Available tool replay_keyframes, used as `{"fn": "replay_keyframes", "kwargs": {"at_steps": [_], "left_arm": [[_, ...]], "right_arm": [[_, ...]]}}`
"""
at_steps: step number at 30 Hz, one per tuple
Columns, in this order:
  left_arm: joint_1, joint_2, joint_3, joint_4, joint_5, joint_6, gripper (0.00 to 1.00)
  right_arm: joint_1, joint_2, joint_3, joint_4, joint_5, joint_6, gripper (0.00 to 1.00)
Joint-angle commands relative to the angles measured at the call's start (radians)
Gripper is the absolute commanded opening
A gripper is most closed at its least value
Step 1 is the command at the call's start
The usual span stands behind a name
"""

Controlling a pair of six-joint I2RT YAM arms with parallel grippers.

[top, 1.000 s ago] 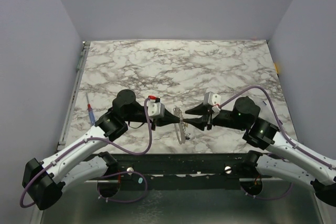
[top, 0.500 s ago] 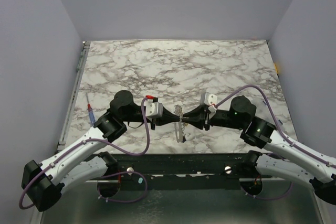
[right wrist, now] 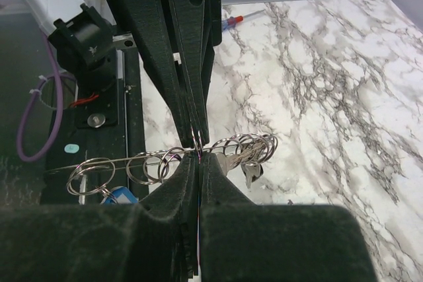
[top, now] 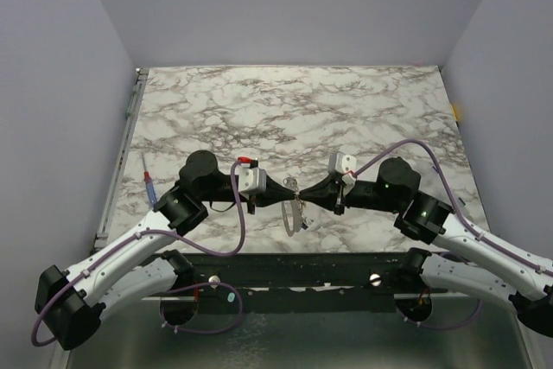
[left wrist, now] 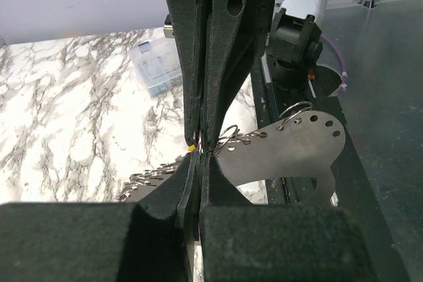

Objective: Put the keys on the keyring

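My left gripper and right gripper meet tip to tip above the table's near middle. The left gripper is shut on the keyring bundle: a flat metal plate with holes carrying a row of split rings. The plate hangs below the tips. The right gripper is shut on a thin metal piece at a small ring; a yellow speck shows at its tip. Silver keys hang from the rings on one side. A blue tag hangs on the other.
A thin red-and-blue stick lies at the marble table's left edge and also shows in the right wrist view. A clear plastic box sits on the marble beyond the grippers. A dark metal rail runs along the near edge.
The right gripper has closed at the left gripper's tip. The hanging plate has swung slightly left.
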Motion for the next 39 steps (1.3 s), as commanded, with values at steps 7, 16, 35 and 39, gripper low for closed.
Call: {"fn": "replay_keyframes", "kwargs": {"at_steps": [7, 16, 35, 39], "left_arm": [[0.001, -0.08, -0.012, -0.064, -0.06, 0.039, 0.3], [0.001, -0.138, 0.044, -0.304, -0.204, 0.119, 0.56], [0.001, -0.133, 0.136, -0.489, -0.42, 0.167, 0.5], [0.001, -0.131, 0.114, -0.45, -0.425, 0.174, 0.47]], "right_arm": [[0.006, 0.027, 0.024, -0.025, 0.03, -0.049, 0.01], [0.005, 0.099, 0.094, -0.09, 0.057, -0.111, 0.01], [0.007, 0.442, 0.518, -0.61, 0.257, -0.426, 0.01], [0.007, 0.44, 0.526, -0.598, 0.245, -0.443, 0.01]]}}
